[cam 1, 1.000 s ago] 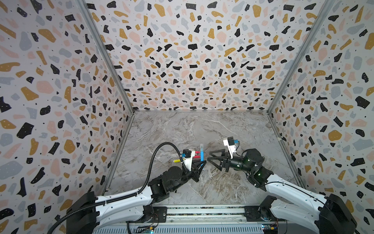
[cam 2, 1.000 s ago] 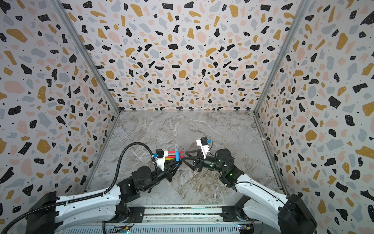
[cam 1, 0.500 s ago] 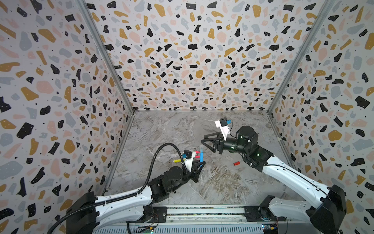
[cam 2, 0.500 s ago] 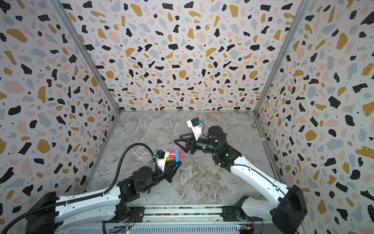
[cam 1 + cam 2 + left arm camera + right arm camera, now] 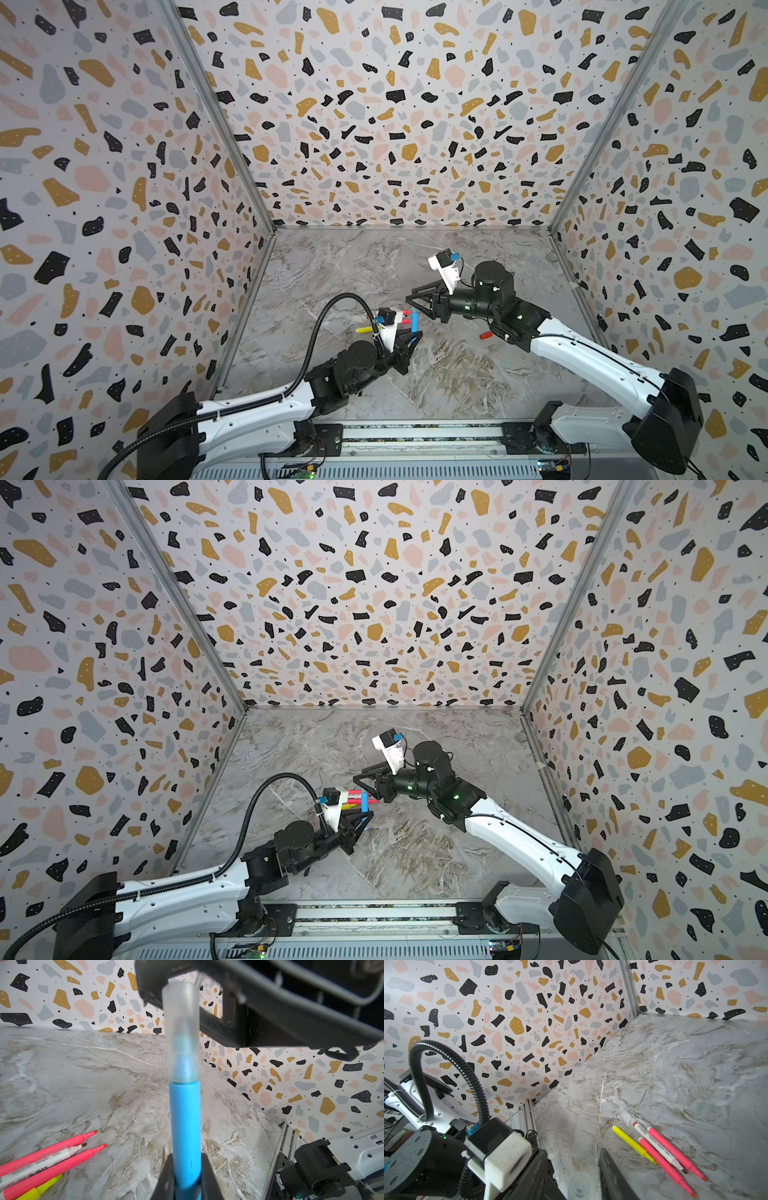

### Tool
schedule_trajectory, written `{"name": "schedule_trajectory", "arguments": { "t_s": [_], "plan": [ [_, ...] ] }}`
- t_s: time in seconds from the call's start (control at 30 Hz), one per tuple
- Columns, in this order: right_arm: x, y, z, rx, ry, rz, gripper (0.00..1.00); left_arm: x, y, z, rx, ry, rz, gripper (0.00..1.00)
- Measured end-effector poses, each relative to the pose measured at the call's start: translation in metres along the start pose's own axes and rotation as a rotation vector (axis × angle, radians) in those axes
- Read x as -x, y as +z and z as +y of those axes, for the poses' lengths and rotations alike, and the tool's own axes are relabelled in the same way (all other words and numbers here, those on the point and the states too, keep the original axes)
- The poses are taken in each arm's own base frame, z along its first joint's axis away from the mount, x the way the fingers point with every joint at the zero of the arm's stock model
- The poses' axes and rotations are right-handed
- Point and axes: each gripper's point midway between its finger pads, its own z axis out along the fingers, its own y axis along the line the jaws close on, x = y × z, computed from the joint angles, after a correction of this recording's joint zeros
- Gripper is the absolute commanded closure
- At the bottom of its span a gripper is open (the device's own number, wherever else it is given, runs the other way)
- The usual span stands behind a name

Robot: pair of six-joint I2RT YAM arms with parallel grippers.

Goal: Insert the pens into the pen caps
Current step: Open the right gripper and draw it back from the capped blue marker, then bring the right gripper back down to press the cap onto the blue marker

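Note:
My left gripper (image 5: 185,1159) is shut on the blue pen (image 5: 185,1126), which stands upright in both top views (image 5: 414,322) (image 5: 364,802). A translucent pen cap (image 5: 181,1028) sits over its tip. My right gripper (image 5: 572,1150) is at that capped end, open, with one jaw on each side of the cap (image 5: 578,1186) and a gap to both. Two pink pens (image 5: 664,1165) (image 5: 675,1151), a white pen (image 5: 654,1147) and a yellow pen (image 5: 631,1142) lie together on the table, uncapped. A small red pen cap (image 5: 485,335) lies under my right arm.
The loose pens (image 5: 364,330) lie just behind my left gripper (image 5: 409,338). The marble table (image 5: 457,374) is boxed in by patterned walls on three sides. A metal rail (image 5: 415,432) with both arm bases runs along the front edge.
My right arm has lifted from low beside the left gripper, swung back, and come in over the blue pen's capped end. Its jaws have narrowed. The left gripper has kept still.

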Motion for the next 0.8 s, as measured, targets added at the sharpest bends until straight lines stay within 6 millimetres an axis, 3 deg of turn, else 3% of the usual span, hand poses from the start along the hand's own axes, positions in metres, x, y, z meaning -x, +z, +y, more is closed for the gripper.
{"name": "schedule_trajectory", "arguments": {
  "t_s": [0.13, 0.37, 0.5, 0.8],
  "plan": [
    [-0.003, 0.002, -0.001, -0.001, -0.002, 0.010, 0.65, 0.000, 0.000, -0.001, -0.003, 0.000, 0.002, 1.00],
    [-0.008, 0.005, -0.002, -0.001, -0.001, 0.026, 0.84, 0.004, 0.000, -0.003, -0.006, 0.000, -0.003, 1.00],
    [-0.009, 0.005, -0.001, 0.001, -0.003, 0.030, 1.00, 0.003, 0.000, -0.002, -0.002, 0.002, 0.002, 1.00],
    [-0.029, 0.001, -0.007, -0.013, -0.001, 0.008, 1.00, -0.009, -0.002, 0.004, 0.032, 0.058, 0.072, 1.00]
  ]
}}
